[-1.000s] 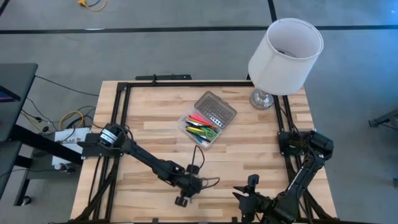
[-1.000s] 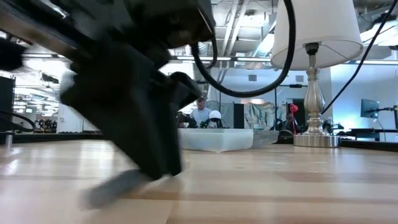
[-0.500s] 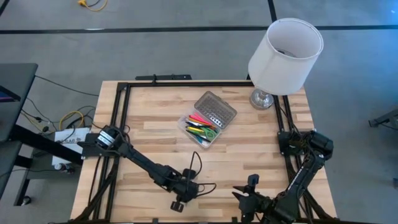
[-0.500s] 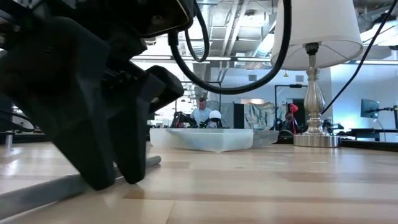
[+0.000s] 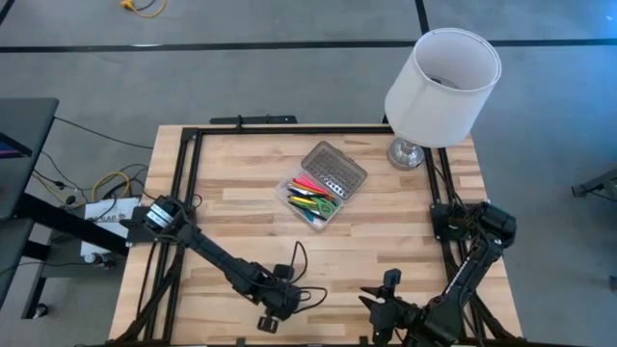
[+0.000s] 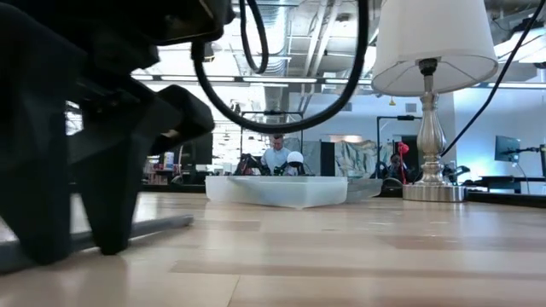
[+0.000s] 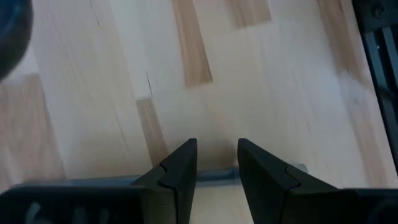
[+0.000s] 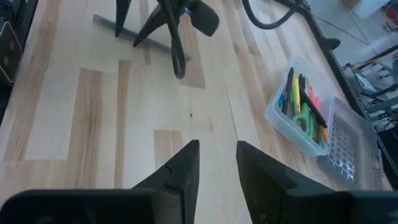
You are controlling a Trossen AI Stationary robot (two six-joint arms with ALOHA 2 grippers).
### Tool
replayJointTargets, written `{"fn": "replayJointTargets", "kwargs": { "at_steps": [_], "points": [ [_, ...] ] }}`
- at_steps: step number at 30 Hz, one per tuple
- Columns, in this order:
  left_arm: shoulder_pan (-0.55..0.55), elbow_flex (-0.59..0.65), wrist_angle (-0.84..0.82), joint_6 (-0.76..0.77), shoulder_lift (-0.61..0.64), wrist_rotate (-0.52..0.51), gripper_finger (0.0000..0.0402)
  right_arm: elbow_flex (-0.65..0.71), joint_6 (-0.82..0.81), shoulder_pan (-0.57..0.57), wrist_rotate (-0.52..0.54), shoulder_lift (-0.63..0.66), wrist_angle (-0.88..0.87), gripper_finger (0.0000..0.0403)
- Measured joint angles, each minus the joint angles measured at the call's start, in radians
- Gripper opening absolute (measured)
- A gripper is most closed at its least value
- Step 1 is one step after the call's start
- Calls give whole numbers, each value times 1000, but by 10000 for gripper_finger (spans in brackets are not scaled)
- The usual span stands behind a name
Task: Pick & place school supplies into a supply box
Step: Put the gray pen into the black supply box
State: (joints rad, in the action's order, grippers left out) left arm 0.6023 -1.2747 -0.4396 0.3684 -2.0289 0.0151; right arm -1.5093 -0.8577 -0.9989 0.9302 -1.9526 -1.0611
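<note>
A grey pen (image 7: 217,175) lies flat on the wood near the table's front edge, left of centre; it also shows in the low view (image 6: 162,228) and the right wrist view (image 8: 106,23). My left gripper (image 5: 268,318) stands over it, open by a narrow gap (image 7: 217,146). The clear supply box (image 5: 310,200) holds several coloured pens and green scissors (image 8: 303,118), and its dotted grey lid (image 5: 335,172) lies open behind it. My right gripper (image 8: 217,146) waits open and empty near the front edge, right of centre (image 5: 386,291). My left gripper comes down slanting from the far left. Its two fingertips (image 6: 111,243) stand side by side along the pen's shaft (image 7: 217,175), not across it, and nothing is pinched between them. The pen lies on the table just behind the tips. Whether they touch it I cannot tell.
A table lamp with a white shade (image 5: 442,82) stands at the far right corner, its metal base (image 6: 432,192) on the wood. Black frame rails (image 5: 188,193) run along the table's left, far and right sides. Bare wood lies between the box and the grippers.
My left gripper has gone toward the table's near edge and a little to the left, rolling somewhat about its own axis, with its fingertips low at the table. The gap between its fingers looks the same. The grey pen still lies on the table by the tips.
</note>
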Motion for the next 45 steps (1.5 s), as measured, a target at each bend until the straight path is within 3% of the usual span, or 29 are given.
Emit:
{"fn": "replayJointTargets", "kwargs": {
  "at_steps": [17, 35, 45],
  "points": [
    [52, 8, -143, 87, 91, -42, 111, 0, 0, 0, 0, 0, 10, 102],
    [110, 7, -93, 132, 96, -3, 111, 0, 1, 0, 16, 0, 11, 102],
    [132, 5, -16, 24, 96, -121, 111, 0, 1, 0, 15, 0, 22, 102]
  ]
}}
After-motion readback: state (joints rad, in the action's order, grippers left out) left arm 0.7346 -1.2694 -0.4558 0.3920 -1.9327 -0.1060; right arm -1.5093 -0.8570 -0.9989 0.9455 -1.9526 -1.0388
